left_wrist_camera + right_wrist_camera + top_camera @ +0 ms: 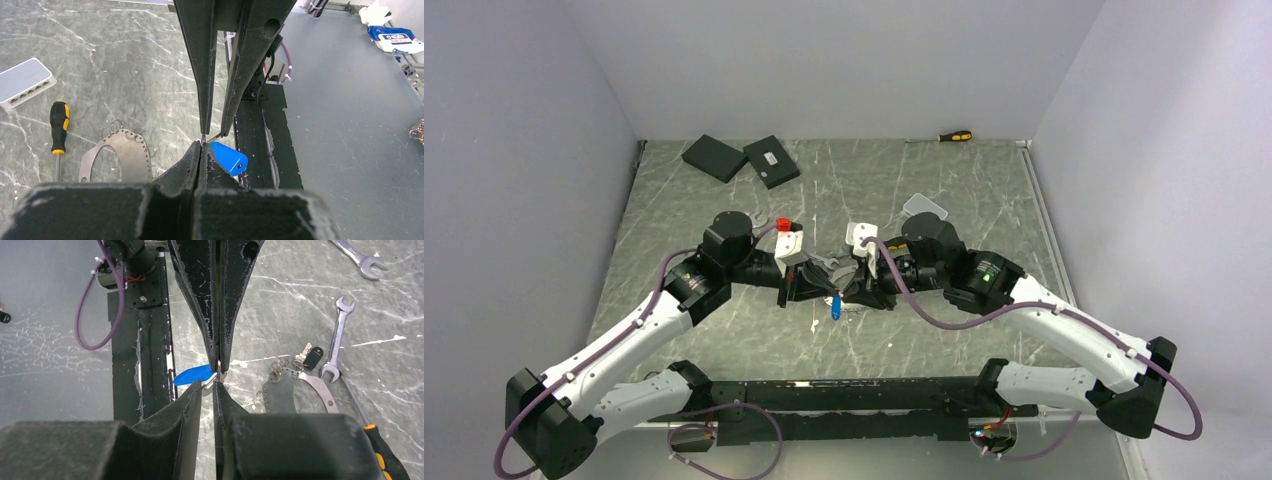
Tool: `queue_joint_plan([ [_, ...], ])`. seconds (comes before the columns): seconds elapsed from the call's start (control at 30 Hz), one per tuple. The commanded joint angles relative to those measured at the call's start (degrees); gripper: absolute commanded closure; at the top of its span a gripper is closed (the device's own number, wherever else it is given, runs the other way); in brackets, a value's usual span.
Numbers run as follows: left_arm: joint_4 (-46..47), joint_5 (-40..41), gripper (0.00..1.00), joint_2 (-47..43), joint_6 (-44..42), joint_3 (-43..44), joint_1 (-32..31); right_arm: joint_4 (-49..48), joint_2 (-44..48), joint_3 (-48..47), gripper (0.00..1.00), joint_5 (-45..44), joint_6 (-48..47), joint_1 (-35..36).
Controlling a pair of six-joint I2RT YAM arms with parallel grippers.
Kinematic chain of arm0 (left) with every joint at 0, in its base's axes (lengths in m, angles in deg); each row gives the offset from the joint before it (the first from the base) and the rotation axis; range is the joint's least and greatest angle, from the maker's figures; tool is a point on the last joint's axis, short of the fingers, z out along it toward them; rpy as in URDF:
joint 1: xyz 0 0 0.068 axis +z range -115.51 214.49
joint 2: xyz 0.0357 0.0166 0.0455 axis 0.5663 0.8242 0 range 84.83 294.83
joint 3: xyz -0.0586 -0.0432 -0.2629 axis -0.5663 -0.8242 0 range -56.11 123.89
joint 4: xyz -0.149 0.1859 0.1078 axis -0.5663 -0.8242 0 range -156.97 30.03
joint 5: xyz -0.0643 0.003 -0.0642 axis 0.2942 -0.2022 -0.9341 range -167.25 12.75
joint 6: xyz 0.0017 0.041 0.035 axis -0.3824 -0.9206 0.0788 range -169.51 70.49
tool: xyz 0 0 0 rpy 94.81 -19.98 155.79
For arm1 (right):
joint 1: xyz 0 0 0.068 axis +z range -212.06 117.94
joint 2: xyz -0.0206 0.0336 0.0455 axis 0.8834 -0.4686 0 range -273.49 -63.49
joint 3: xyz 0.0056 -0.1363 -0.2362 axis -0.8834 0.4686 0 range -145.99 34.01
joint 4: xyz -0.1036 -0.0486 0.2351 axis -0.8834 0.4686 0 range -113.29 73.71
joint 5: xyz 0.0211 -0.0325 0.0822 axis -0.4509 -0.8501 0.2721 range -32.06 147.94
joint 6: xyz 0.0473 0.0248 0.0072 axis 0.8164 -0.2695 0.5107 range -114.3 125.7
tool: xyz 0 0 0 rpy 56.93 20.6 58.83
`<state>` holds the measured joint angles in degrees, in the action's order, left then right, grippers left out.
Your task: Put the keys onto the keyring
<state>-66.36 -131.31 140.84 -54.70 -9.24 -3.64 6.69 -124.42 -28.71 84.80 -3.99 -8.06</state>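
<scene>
1. Right wrist view, just left of centre: a blue tag [192,375] hangs from the keyring [218,374], which is held in the air, off the table [300,305].
2. Centre: the left gripper [218,367] has its jaws clenched on the keyring, a small silver wire piece that is mostly hidden. The right gripper [208,387] has its jaws narrowly apart around the same piece. Cannot tell whether they bite.
3. Right of centre, on the table: a perforated steel plate [315,384] edged with small rings. The keys [301,356] lie just beside it with a black fob [314,358].
4. Further right: two spanners [339,335] and a screwdriver [382,452], all untouched.
5. Handling, judged: the keyring is light, stiff, springy and slick, and apt to twist in a flat pinch. Hold it away from the split, with the tag clear. The keys are thin and lie flat, so they are hard to lift. Take them by the bow or the fob.
</scene>
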Motion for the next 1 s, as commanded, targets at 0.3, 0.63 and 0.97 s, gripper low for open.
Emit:
queue_joint_plan([
  [0.3, 3.3, -1.8, 1.00, -1.7, 1.2, 1.1, -0.3, -3.3, -0.8, -2.9, 0.84, 2.3, -1.2, 0.1],
  [0.63, 2.3, -2.6, 1.00, -1.1, 0.5, 1.3, -0.5, -4.8, -1.4, -3.7, 0.84, 1.7, -1.9, 0.1],
  [0.97, 1.3, -3.5, 1.00, 0.0, 0.1, 2.1, -0.7, -4.4, -1.9, -4.2, 1.00, 2.8, -3.4, 0.1],
])
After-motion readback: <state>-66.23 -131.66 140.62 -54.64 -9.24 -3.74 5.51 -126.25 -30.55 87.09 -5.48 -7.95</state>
